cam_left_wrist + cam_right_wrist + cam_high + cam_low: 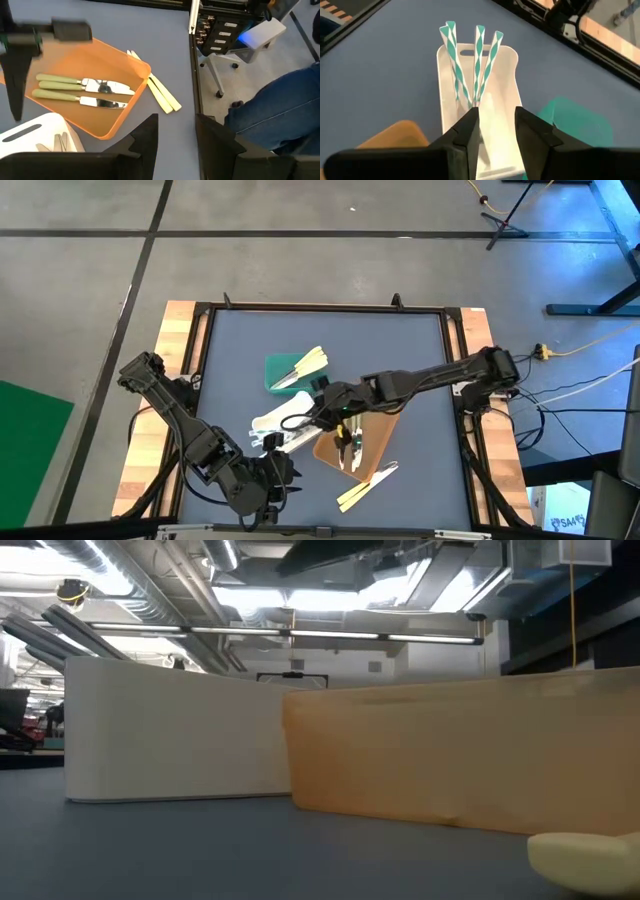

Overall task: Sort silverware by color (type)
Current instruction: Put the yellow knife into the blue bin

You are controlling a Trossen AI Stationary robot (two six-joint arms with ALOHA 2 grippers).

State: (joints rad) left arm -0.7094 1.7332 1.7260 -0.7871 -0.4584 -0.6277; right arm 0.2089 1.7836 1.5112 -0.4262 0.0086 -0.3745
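3 trays [287, 372] are crowding mid-table; the right arm [420, 380] is lying across them; open mat [240, 340] is showing along the far edge.

The right arm hides much of the white tray [268, 423] from above.

Lab or workshop, concrete floor [300, 270], exposed ceiling ducts [150, 590], strip lights [330, 635]

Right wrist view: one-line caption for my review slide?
Right pincer open above the white tray holding striped teal-and-white utensils.
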